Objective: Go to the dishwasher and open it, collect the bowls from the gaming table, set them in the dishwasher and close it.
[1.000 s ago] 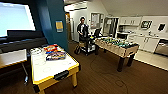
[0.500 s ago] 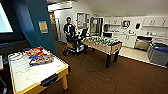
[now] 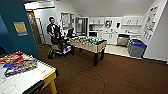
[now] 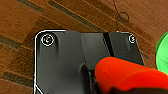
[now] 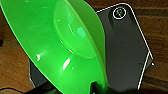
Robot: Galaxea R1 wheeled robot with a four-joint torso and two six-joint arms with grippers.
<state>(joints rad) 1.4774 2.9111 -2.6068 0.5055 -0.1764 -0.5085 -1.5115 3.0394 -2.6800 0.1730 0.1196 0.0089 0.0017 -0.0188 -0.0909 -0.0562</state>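
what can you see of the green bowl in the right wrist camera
The green bowl is bright, glossy and translucent, plastic by its look, with a thin rim and a raised round base. It is tipped up on edge, not lying flat, close in front of the right wrist camera, above the brown floor. Its lower edge runs down to where the right arm's gripper would sit, so it seems held there, though the fingers are not clear. A green edge also shows in the left wrist view.

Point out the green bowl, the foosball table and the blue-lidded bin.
Green bowl (image 5: pixel 50 47): right wrist view, on its inner wall.
Foosball table (image 3: pixel 87 46): head view, on its near side panel.
Bin (image 3: pixel 137 50): head view, on its grey front under the blue lid.
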